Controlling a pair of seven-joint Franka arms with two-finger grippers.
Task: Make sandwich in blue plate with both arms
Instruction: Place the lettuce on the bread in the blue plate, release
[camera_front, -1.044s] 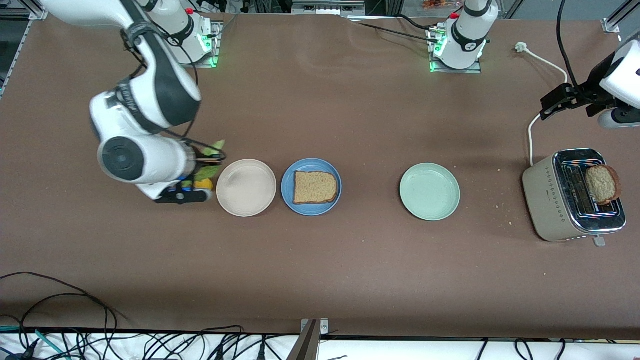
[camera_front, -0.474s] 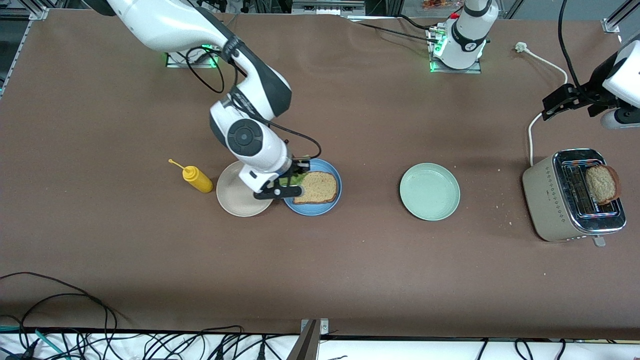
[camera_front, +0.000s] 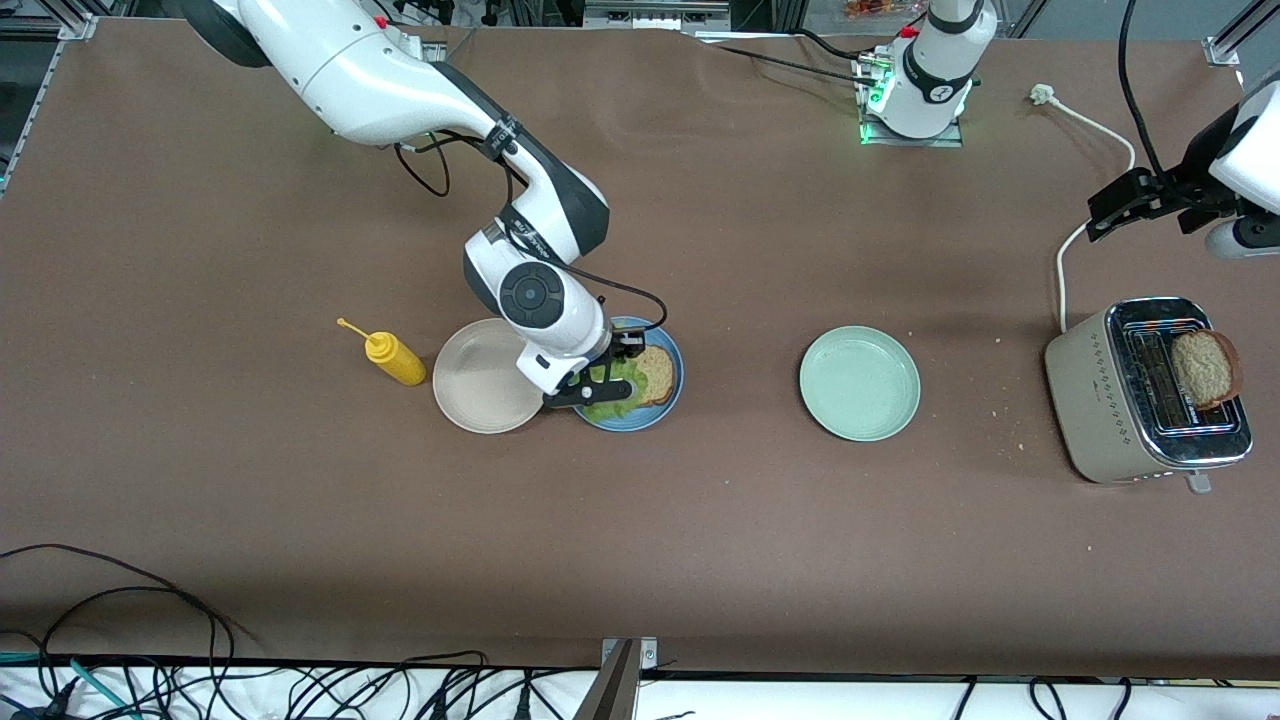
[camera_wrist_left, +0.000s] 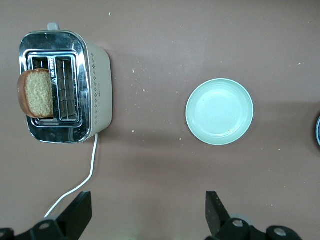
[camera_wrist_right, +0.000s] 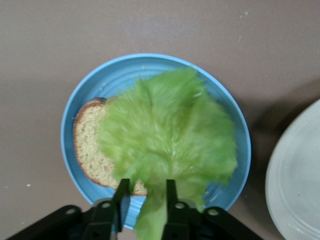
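A slice of brown bread (camera_front: 660, 371) lies on the blue plate (camera_front: 672, 392), half covered by a ruffled green lettuce leaf (camera_front: 612, 394). My right gripper (camera_front: 606, 378) hangs low over the plate's edge beside the beige plate. In the right wrist view its fingers (camera_wrist_right: 147, 184) stand apart with the leaf's stem between them, a gap showing beside one finger; the lettuce (camera_wrist_right: 170, 135) spreads over the bread (camera_wrist_right: 90, 150) and the plate (camera_wrist_right: 70, 120). My left gripper (camera_front: 1100, 215) waits open and empty (camera_wrist_left: 147, 200) above the table by the toaster.
A toaster (camera_front: 1140, 390) at the left arm's end holds a second bread slice (camera_front: 1205, 368) sticking out of a slot, its white cord (camera_front: 1062, 270) trailing toward the bases. A pale green plate (camera_front: 858, 383), a beige plate (camera_front: 480, 385) and a yellow squeeze bottle (camera_front: 395, 358) share the row.
My right arm swung from beside the yellow bottle, across the beige plate, to the blue plate carrying the lettuce. Its fingers have parted and the leaf now lies over the bread.
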